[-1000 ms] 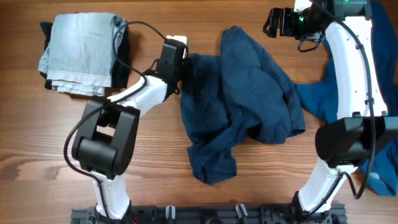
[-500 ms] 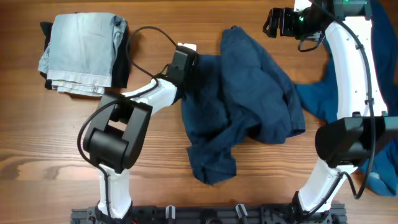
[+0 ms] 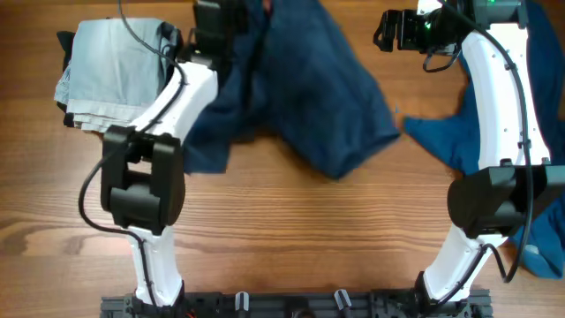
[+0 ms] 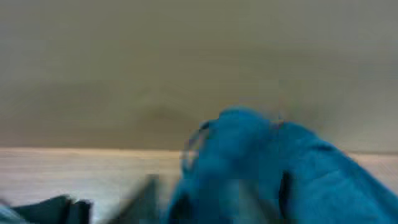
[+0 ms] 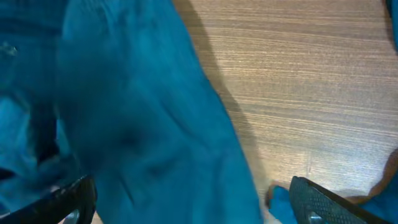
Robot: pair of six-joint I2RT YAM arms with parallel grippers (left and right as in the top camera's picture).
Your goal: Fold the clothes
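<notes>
A dark blue garment (image 3: pixel 309 97) hangs spread from the table's far edge down to mid-table. My left gripper (image 3: pixel 222 14) at the top centre-left is shut on its upper edge and holds it lifted. The left wrist view is blurred and shows mostly a pale background, with blue cloth (image 4: pixel 267 168) below. My right gripper (image 3: pixel 382 33) is at the top right, apart from the garment. In the right wrist view its fingers (image 5: pixel 193 202) are wide open and empty, with the blue cloth (image 5: pixel 137 118) below them.
A folded pile of light grey clothes (image 3: pixel 115 71) on a black garment lies at the back left. A second, brighter blue garment (image 3: pixel 450 137) lies at the right, behind my right arm, with more blue cloth (image 3: pixel 540 247) at the right edge.
My left gripper has swung from mid-table up to the far edge, dragging and lifting the dark blue garment, which has spread out and left the near table. The right arm has not moved.
</notes>
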